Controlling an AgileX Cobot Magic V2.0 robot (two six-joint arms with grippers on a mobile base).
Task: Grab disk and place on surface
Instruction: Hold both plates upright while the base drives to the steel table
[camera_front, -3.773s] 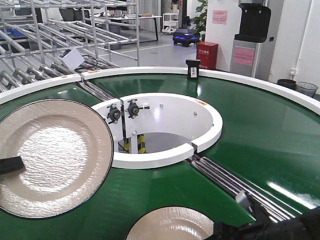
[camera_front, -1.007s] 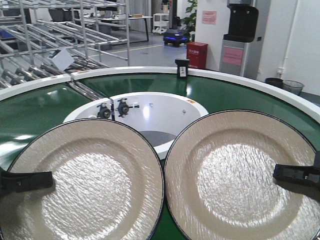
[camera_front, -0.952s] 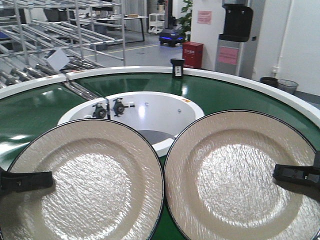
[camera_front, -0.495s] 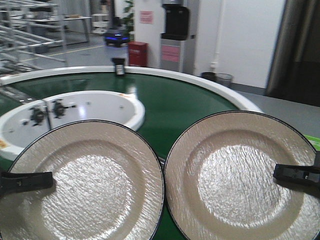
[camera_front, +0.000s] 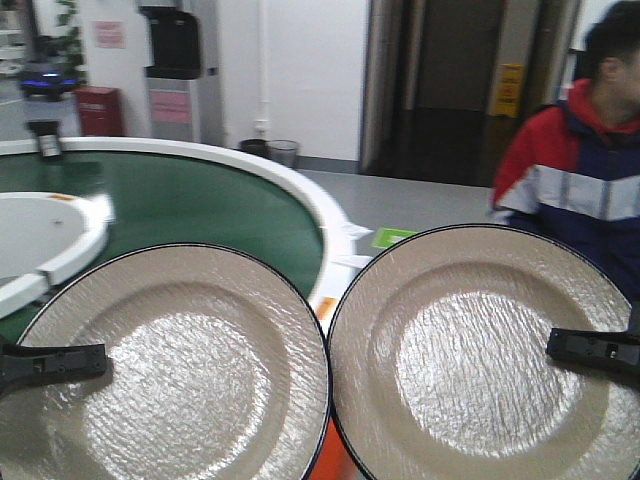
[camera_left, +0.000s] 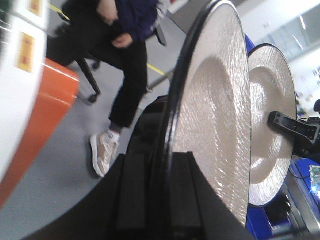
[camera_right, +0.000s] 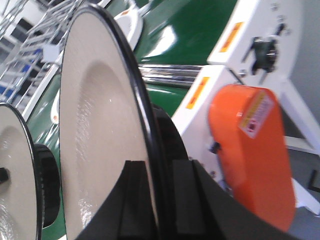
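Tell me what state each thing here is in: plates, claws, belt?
left disk: in the air, gripped at its rim by the left claw.
right disk: in the air, gripped at its rim by the right claw.
left claw: shut on the left disk.
right claw: shut on the right disk.
green belt: cannot tell whether it runs.

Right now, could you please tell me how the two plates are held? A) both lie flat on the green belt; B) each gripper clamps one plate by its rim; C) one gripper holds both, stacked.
B: the left gripper is shut on the rim of the left plate, the right gripper on that of the right plate.
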